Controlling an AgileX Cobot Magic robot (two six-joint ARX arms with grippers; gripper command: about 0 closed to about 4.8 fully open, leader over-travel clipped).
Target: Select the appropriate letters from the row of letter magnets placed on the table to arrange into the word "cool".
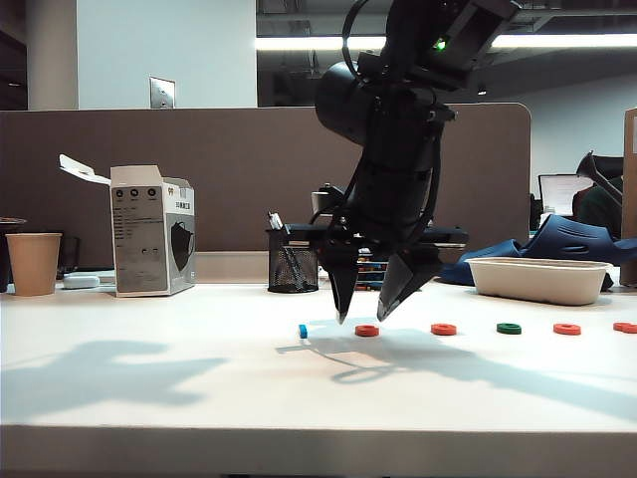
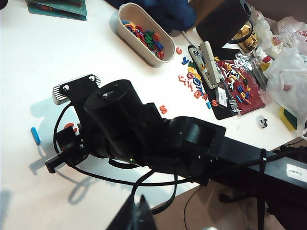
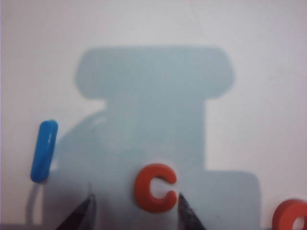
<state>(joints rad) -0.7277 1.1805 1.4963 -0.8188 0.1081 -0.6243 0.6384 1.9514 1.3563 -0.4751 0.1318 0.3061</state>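
On the white worktop (image 1: pixel 149 378) I have the right gripper (image 3: pixel 135 211) half open and empty, straddling the orange C (image 3: pixel 154 188); blue bar (image 3: pixel 44 150) just beside. Left gripper unseen.

Paper cup (image 1: pixel 33 263) far left, box (image 1: pixel 151 231) beside it, mesh pen holder (image 1: pixel 293 263) centre, white tray (image 1: pixel 538 279) (oblong) right.

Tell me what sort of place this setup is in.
Probably an open-plan office or lab corner. A fabric desk partition backs the white table, a mesh pen holder and paper cup stand on it, and a monitor shows beyond.
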